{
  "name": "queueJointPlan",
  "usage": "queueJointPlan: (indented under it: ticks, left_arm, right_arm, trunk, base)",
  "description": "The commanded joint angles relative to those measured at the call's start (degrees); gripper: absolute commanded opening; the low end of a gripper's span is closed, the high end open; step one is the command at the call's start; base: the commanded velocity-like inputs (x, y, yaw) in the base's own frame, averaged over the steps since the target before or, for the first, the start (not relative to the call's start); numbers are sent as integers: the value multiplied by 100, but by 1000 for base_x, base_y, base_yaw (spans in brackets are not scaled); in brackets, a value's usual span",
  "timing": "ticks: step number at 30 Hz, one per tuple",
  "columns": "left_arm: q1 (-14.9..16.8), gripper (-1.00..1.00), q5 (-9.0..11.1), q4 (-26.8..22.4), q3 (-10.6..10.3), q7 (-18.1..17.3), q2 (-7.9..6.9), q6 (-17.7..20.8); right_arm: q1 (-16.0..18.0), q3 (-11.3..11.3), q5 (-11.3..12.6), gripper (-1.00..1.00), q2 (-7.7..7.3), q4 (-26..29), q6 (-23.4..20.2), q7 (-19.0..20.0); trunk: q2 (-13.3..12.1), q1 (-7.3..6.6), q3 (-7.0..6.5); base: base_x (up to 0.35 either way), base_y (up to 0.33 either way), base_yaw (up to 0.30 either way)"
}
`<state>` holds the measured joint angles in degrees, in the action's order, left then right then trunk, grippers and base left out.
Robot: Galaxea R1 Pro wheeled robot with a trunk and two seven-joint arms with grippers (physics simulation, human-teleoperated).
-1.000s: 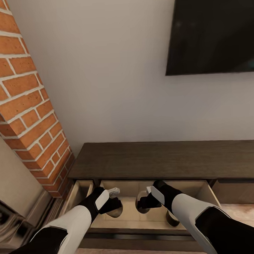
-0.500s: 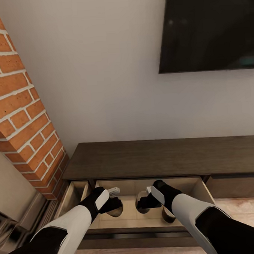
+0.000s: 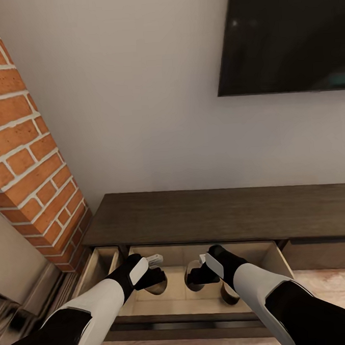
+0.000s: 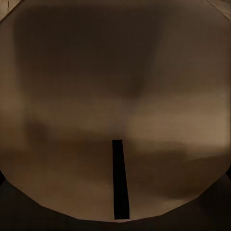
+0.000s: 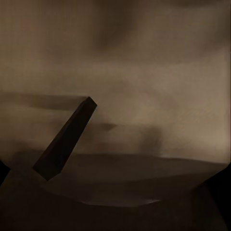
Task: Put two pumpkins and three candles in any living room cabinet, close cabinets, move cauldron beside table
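Grey-brown candles [image 3: 230, 294], likely light, stiff and a little slick, are held over the cabinet's [image 3: 216, 216] open drawer [image 3: 175, 300], where the left gripper [image 3: 157, 276] and right gripper [image 3: 195, 276] are each seemingly pinching one by its sides, though I cannot tell the jaws' state.

Over the open drawer [image 3: 173, 274] of the cabinet [image 3: 221, 215], both grippers hid most of the two candles beneath them, so their closure could not be judged. A third candle [image 3: 228, 293] near the drawer's front right corner showed partly behind the right forearm. The screen [image 3: 286, 35] was cut by the picture's edges.
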<state>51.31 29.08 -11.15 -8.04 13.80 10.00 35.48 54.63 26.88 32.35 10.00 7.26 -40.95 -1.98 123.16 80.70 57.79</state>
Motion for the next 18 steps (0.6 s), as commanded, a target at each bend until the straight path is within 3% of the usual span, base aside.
queueJointPlan:
  ticks: [1,18]
  left_arm:
    - [2,-100,60,-10,-31,44,0,20]
    - [-1,-100,60,-10,-31,44,0,20]
  right_arm:
    - [4,28,44,-100,0,1,-17,-21]
    - [4,28,44,-100,0,-15,-18,-21]
  trunk:
    - [2,-1,6]
    - [2,-1,116]
  base:
    - [12,0,0]
    - [1,0,0]
